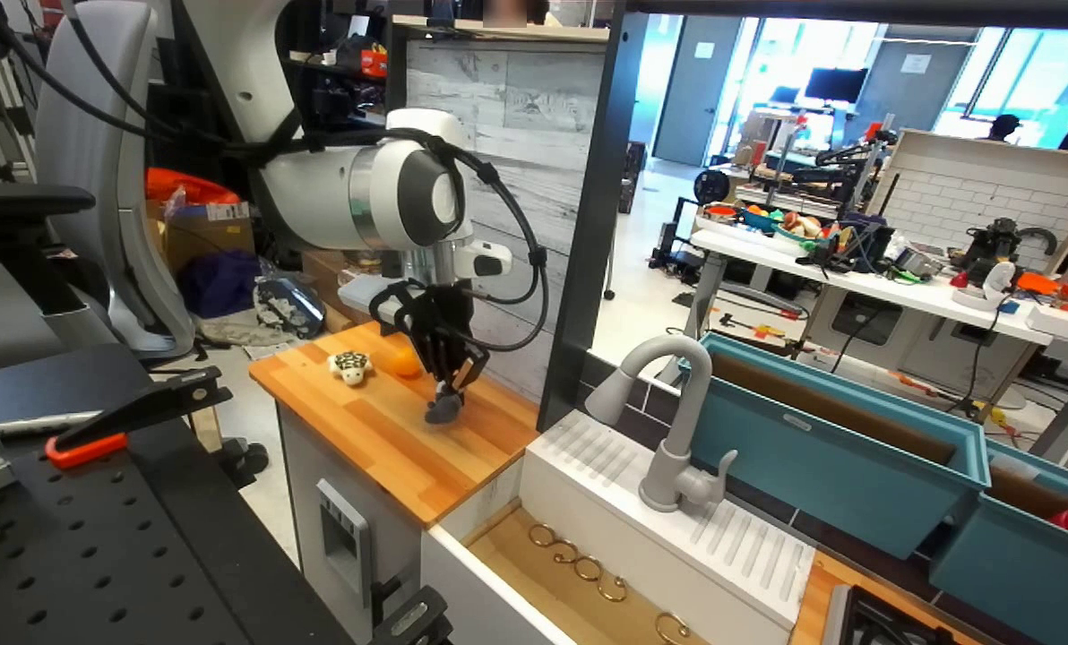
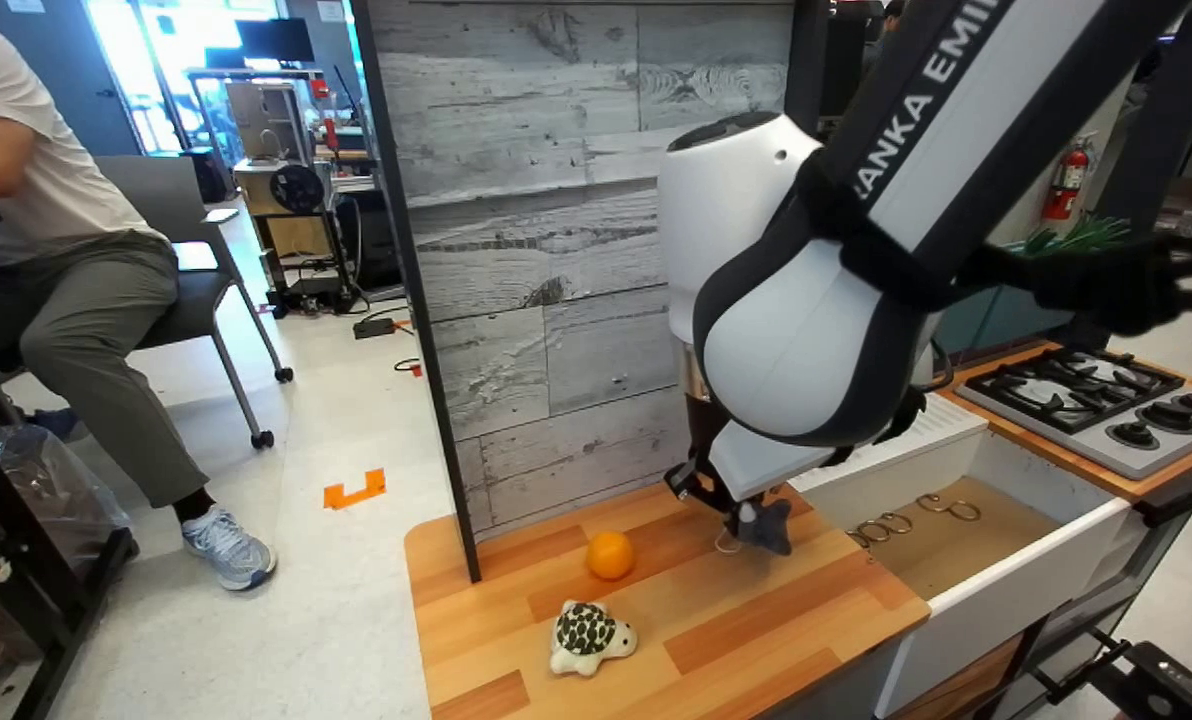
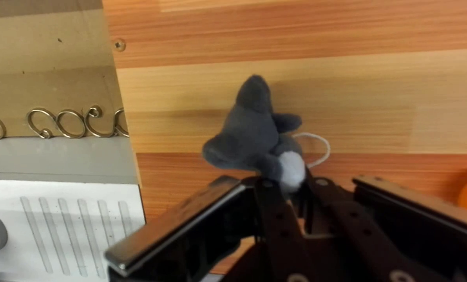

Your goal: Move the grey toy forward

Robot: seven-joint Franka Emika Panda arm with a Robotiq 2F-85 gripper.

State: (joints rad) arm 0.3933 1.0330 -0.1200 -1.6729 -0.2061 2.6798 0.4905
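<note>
The grey toy is a dark grey plush with a white patch and a thin white string loop. It shows in the wrist view [image 3: 249, 135] and in both exterior views [image 1: 444, 408] [image 2: 768, 528]. My gripper [image 3: 294, 182] is shut on its white part, with the grey body sticking out past the fingertips. The gripper also shows in both exterior views [image 1: 455, 381] [image 2: 732, 515], pointing down over the wooden counter [image 1: 391, 439]. The toy is at or just above the counter near the sink end; I cannot tell whether it touches.
An orange ball [image 2: 610, 555] and a turtle toy [image 2: 586, 637] stand on the counter. The sink [image 1: 579, 528] with its faucet [image 1: 691, 421] adjoins the counter. A grey wood-patterned wall [image 2: 556, 350] rises along the counter's back edge.
</note>
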